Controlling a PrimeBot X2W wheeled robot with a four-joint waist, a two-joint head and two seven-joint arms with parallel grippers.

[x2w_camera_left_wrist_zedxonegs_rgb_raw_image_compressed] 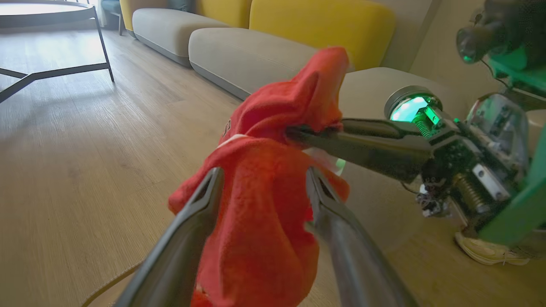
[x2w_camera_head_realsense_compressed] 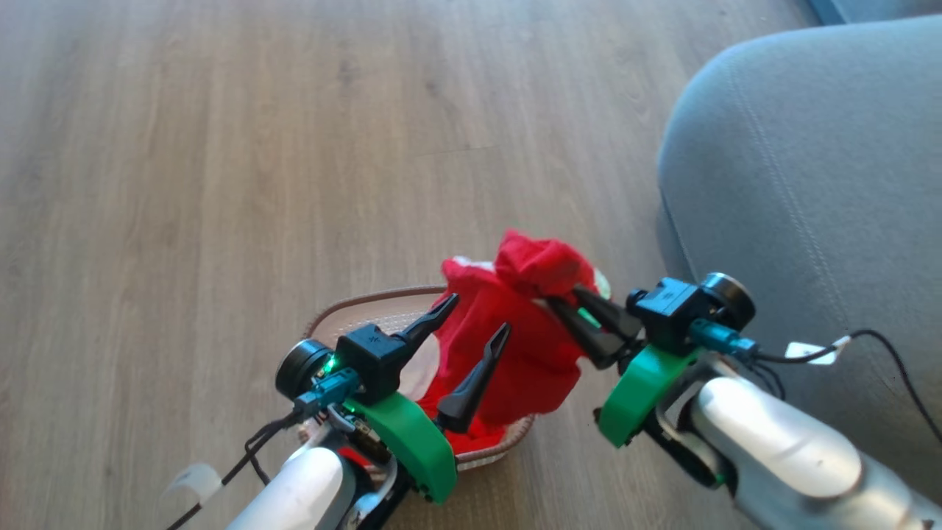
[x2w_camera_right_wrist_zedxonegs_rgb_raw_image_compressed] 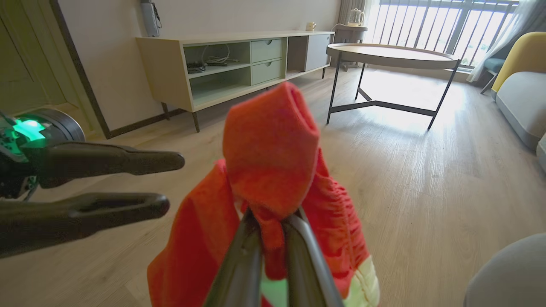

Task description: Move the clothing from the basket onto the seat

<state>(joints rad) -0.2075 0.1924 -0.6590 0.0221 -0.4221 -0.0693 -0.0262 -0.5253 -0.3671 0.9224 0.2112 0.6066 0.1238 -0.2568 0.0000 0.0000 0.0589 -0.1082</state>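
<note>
The left gripper (x2w_camera_head_realsense_compressed: pixel 478 313) reaches forward and up, its two fingers spread wide and straddling the clothing (x2w_camera_head_realsense_compressed: pixel 530 353) without pinching it. The right gripper (x2w_camera_head_realsense_compressed: pixel 563 297) comes in from the right and points left. Its jaws are clamped tight on a raised fold of the red fabric just beyond the left fingertips. The cloth hangs from that pinch over the right edge of the basket (x2w_camera_head_realsense_compressed: pixel 368 298) beneath the left gripper. The seat (x2w_camera_head_realsense_compressed: pixel 795 184) lies to the right gripper's right, apart from it. The left arm and the cloth hide most of the basket, and the frame edge cuts off the seat.
</note>
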